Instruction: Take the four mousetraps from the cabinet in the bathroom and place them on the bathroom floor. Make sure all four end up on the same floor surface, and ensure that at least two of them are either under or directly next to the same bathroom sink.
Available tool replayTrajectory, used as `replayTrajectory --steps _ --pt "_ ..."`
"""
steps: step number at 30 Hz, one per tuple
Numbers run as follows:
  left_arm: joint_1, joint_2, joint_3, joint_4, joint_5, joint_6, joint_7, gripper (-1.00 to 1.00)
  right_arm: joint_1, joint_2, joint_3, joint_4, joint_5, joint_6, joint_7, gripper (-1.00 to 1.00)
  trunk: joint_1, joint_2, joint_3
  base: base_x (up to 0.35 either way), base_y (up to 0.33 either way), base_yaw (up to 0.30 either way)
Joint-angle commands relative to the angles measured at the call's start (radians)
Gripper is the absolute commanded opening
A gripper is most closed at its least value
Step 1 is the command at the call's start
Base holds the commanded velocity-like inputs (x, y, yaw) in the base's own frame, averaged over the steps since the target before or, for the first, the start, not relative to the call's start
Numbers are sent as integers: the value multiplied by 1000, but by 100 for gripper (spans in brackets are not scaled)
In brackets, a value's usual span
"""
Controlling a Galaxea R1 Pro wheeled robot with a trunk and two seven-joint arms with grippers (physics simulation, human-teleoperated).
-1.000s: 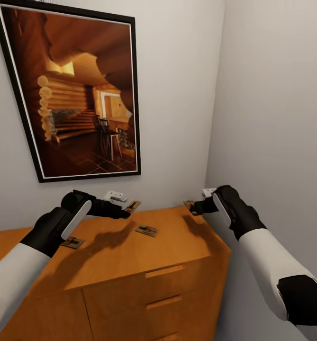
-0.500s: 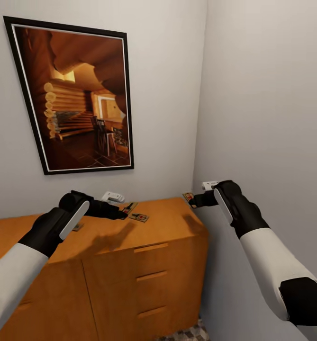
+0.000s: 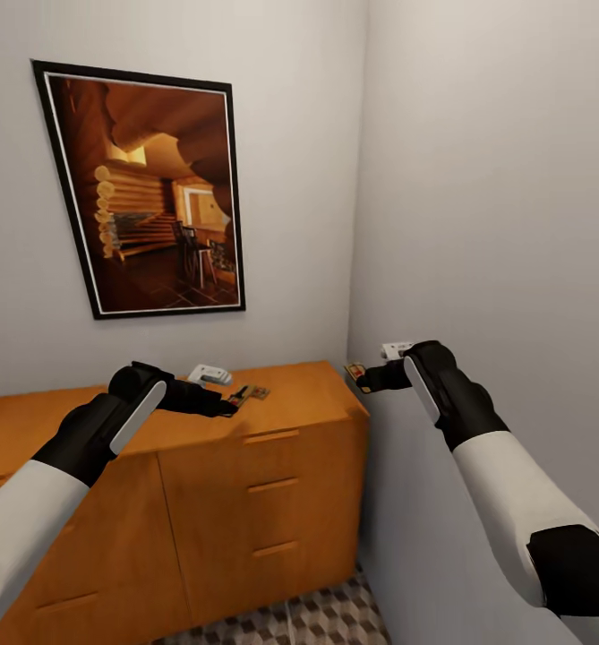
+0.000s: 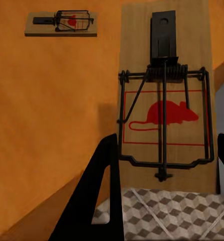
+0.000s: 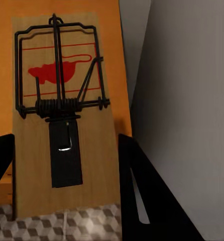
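**Holding a mousetrap in each hand by the cabinet**

Gripping one mousetrap (image 4: 164, 100) in my left gripper (image 3: 230, 405), I have my two black fingers (image 4: 99, 196) shut against its long edges, the wooden board standing between them with its dark spring bar and red mouse print facing my wrist camera. From the head view this trap hangs just above the top of the cabinet (image 3: 201, 502), near its front edge.

My right gripper (image 3: 362, 380) is clamped the same way on a second mousetrap (image 5: 62, 110), one finger (image 5: 142, 191) on each long side of the board. This trap sits in the air just past the cabinet's right end, close to the corner where the two pale walls meet.

A third mousetrap (image 4: 61, 23) lies flat on the cabinet top, a little beyond the one in my left gripper; in the head view it shows as a small flat piece just beside my left fingertips.

A small white rounded part of my left wrist shows in the head view, behind my left gripper. The cabinet has wooden bar handles on its drawer fronts. Above it hangs a black-framed picture (image 3: 151, 188) of a log cabin interior. Below the cabinet's right end, a strip of the cube-patterned floor (image 3: 317, 618) shows.
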Motion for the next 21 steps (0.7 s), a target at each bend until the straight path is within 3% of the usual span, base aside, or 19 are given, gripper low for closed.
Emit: replayTrajectory --steps 1,17,21 --pt "-1 1 -1 0 -10 1 -10 -100 -1 -1 3 -1 -12 4 -8 -100 0 -1 -1 -168 -43 0" --pt "-1 1 -2 6 -9 1 -10 -100 -1 0 3 3 -14 4 -8 -100 0 -1 -1 -32 -7 0" --pt "-1 1 -1 6 -9 1 -10 -100 0 0 3 6 -14 4 -8 -100 0 -1 -1 -191 0 0"
